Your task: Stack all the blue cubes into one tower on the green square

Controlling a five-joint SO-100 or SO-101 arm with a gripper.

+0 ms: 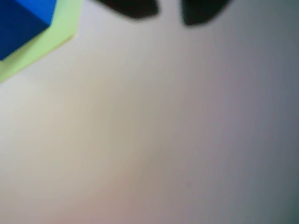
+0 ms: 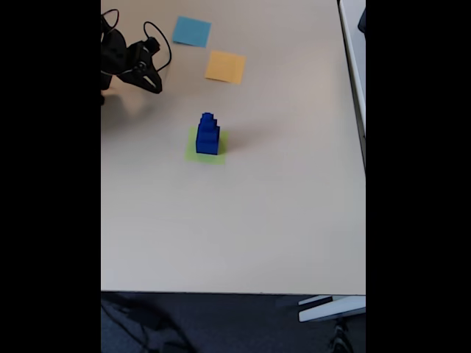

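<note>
Already the tower point(image 2: 207, 134) stands complete in the fixed view: three dark blue cubes piled in steps, the widest at the bottom, the middle one on it, the smallest on top. It rests on the green square point(image 2: 193, 153), whose lime edge shows around the bottom cube, most of it toward the left and front of that view. The pile sits a little above and left of the middle of the bench point(image 2: 280, 213), a pale beige surface.

Up close, the wrist view catches only a corner of the bottom cube point(image 1: 21, 23) at the upper left, with a strip of the green square point(image 1: 42, 46) beneath and beside it; all of it is blurred.

Farther back on the bench lie two more flat paper squares, an orange square point(image 2: 225, 67) and, beyond it to the left, a light-blue square point(image 2: 191, 31), both well apart from the tower.

At the upper left of the fixed view the black arm reaches in, cables looping over it. Its fingers point(image 2: 151, 76) are spread apart and hold nothing, well apart from the tower. In the wrist view the two dark tips point(image 1: 135, 8) appear at the top edge with a gap between them.
</note>
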